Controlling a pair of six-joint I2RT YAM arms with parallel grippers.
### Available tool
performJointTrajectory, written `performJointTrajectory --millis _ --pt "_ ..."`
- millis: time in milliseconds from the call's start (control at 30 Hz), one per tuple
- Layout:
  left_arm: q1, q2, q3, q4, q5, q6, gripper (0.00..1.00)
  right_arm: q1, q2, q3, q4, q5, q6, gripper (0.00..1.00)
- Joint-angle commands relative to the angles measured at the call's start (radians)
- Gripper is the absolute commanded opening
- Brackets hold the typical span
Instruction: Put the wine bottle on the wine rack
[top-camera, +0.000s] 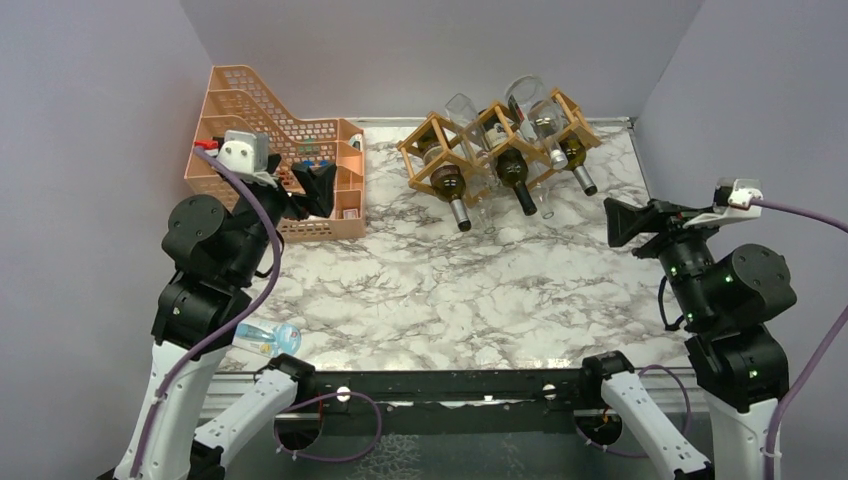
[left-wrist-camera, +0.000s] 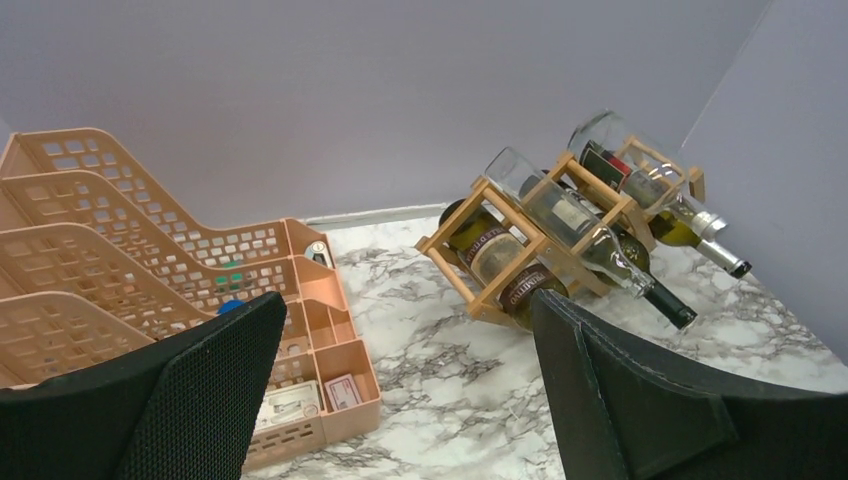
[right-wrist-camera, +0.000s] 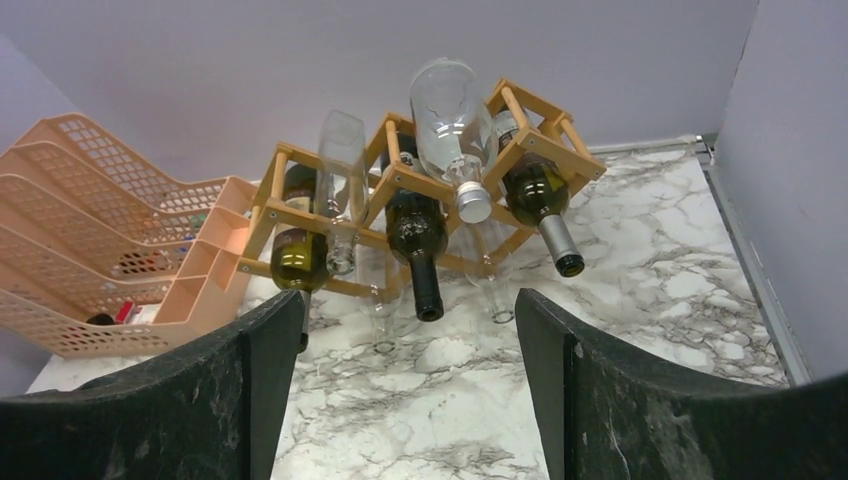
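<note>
The wooden wine rack (top-camera: 470, 135) stands at the back of the marble table, right of centre. Several wine bottles lie in and on it: dark ones (top-camera: 516, 172) in the cells and clear ones (top-camera: 528, 100) on top, necks toward me. My left gripper (top-camera: 318, 188) is open and empty, in front of the orange tray, left of the rack. My right gripper (top-camera: 618, 222) is open and empty, right of the rack and nearer. The rack also shows in the left wrist view (left-wrist-camera: 455, 275) and the right wrist view (right-wrist-camera: 395, 178). The grippers (left-wrist-camera: 408, 312) (right-wrist-camera: 410, 300) hold nothing.
An orange mesh tiered tray (top-camera: 250, 110) with small items stands at the back left. A small clear plastic bottle (top-camera: 268, 338) lies by the left arm's base at the near edge. Grey walls close in the back and sides.
</note>
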Motion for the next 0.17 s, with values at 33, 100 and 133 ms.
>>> performJointTrajectory --millis 33,100,133 --pt "0.0 -0.008 0.027 -0.018 -0.027 0.013 0.99 -0.001 -0.017 0.042 -0.028 -0.042 0.01 0.8" --pt "0.0 -0.008 0.023 -0.021 -0.027 0.011 0.99 -0.002 -0.014 0.047 -0.034 -0.039 0.012 0.81" --pt "0.0 -0.008 0.021 -0.021 -0.028 0.01 0.99 -0.002 -0.009 0.047 -0.039 -0.038 0.012 0.81"
